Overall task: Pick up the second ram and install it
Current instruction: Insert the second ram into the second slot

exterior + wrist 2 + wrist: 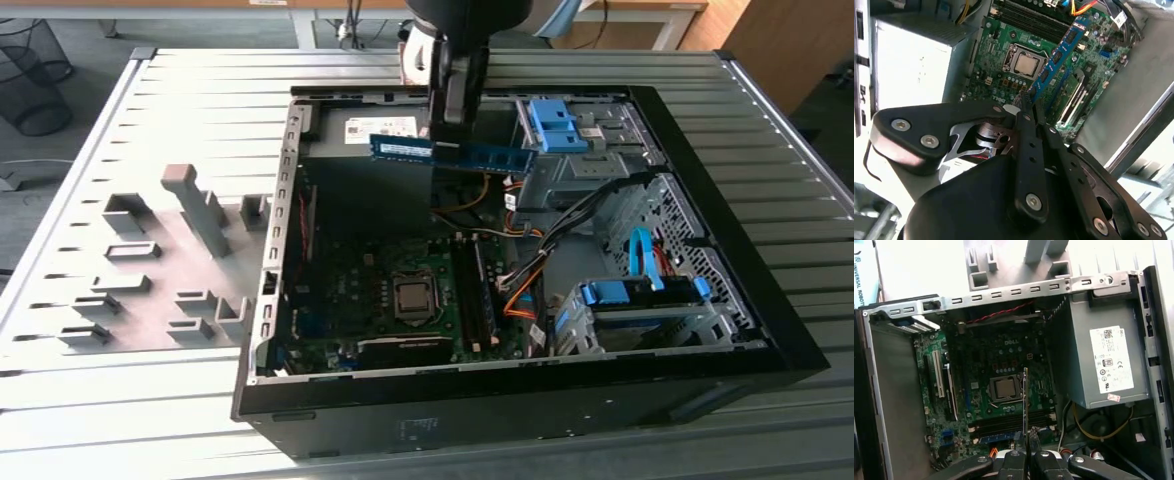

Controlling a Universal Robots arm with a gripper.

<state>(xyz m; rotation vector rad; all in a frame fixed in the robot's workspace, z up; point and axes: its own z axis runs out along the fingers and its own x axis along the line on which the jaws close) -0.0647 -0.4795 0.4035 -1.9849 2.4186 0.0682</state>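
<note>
My gripper [453, 135] is shut on the second ram [454, 153], a blue-green stick with black chips. It holds the stick level in the air above the open computer case [534, 395], over the case's far half. In the second wrist view the ram [1060, 52] juts out from the closed fingertips [1027, 102] over the motherboard [999, 75]. The first wrist view catches the ram [1025, 400] edge-on as a thin line rising from the gripper [1026, 452]. It hangs over the processor socket [1005, 388] and the long black memory slots [1009, 421].
Grey fixture blocks [174, 250] stand on the slatted table at the exterior view's left, outside the case. Inside are a grey power supply [1099, 355], blue drive brackets [638, 292], orange and black cables [527, 275] and the metal case rim [1014, 292].
</note>
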